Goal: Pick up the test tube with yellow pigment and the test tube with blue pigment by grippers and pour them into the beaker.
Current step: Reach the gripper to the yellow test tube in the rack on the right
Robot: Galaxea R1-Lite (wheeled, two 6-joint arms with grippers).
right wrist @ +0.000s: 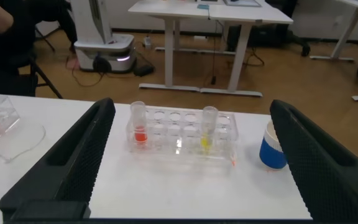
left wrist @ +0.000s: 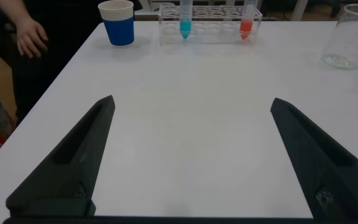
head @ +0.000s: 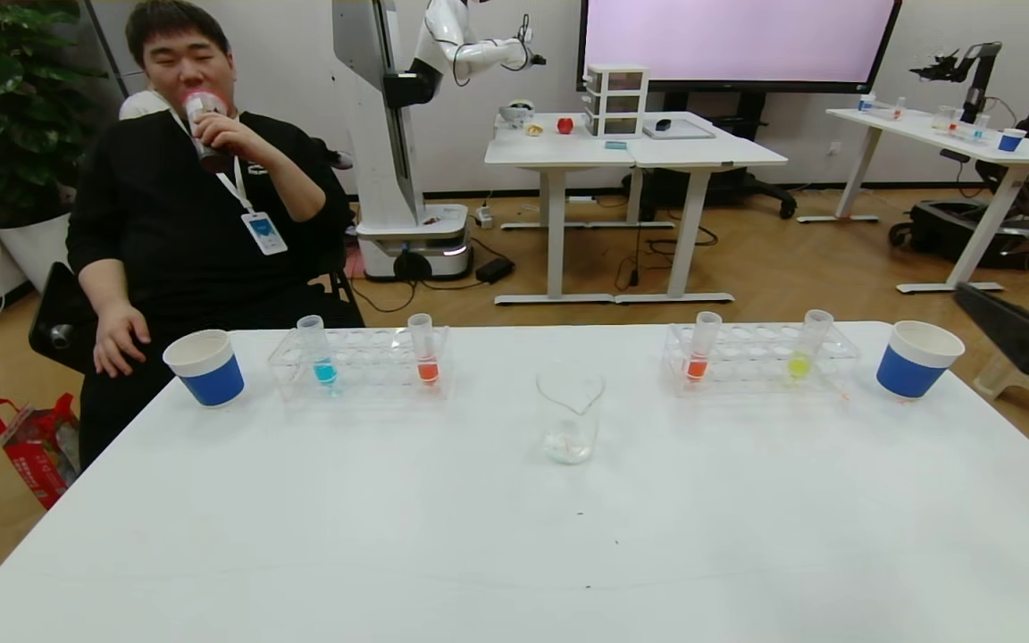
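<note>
Left tool (left wrist: 191,155), right tool (right wrist: 191,155) both spread wide, empty, above table (head: 514,536).

No readable text, label, brand, number or sign appears in any view. The badge (head: 264,233) hanging from the seated man's lanyard carries a blue patch, but its print is too small to make out. The red bag (head: 30,444) on the floor shows light markings that cannot be read.

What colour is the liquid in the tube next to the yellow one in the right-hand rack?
Orange-red, seen best in the head view.
</note>
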